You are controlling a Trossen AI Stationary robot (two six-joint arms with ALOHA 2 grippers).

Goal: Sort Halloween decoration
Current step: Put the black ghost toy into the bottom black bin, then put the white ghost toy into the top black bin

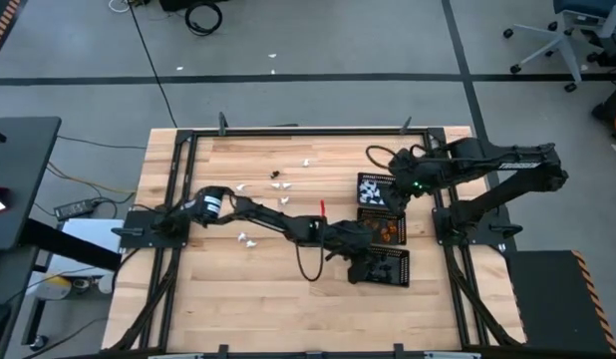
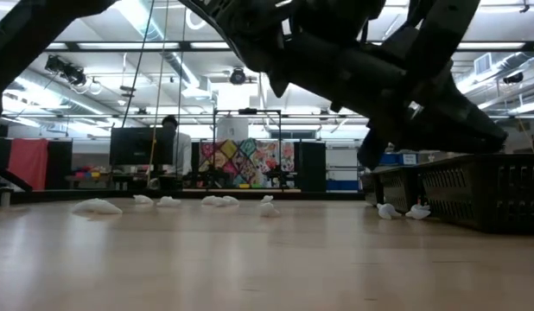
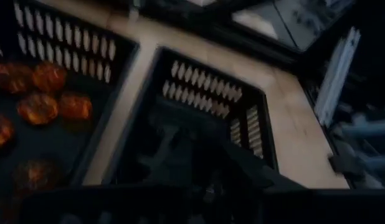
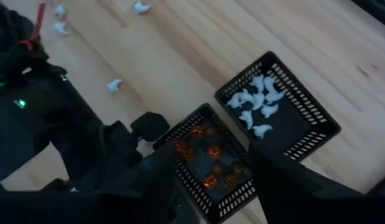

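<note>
Halloween decoration pieces lie in two groups: sorted in trays at the table's 3 o'clock side, and loose on bare wood nearer centre and 12 o'clock.

High view: three square black mesh trays in a column. Far tray [image 1: 376, 189] holds white trinkets [image 1: 372, 191]; middle tray [image 1: 401, 232] orange ones; near tray [image 1: 389, 267] sits under the left gripper [image 1: 360, 267]. Loose white pieces [image 1: 248, 239] scattered at 9 to 12 o'clock of the trays.

Left wrist view alone looks into the near tray [image 3: 211, 99]: slotted plastic walls, dark floor, contents too dim to make out. Orange trinkets [image 3: 38, 107] show next door, lumpy and rounded. Left fingers dark against dark; cannot tell whether apart or closed, or whether anything is held.

Right wrist view alone shows trinket shapes: white ones [image 4: 255, 102] small, curved, ghost-like, piled in their tray [image 4: 304, 130]; orange ones [image 4: 208, 162] round, in the adjoining tray [image 4: 199, 186]. Right gripper [image 4: 211, 168] hovers above these trays, fingers apart, empty. From above, right gripper [image 1: 400, 185] is at the far tray's edge.

Low view: white pieces [image 2: 97, 206] as soft flattened lumps on smooth pale plank table [image 2: 250, 259]; mesh tray wall [image 2: 474, 194] at 3 o'clock.
</note>
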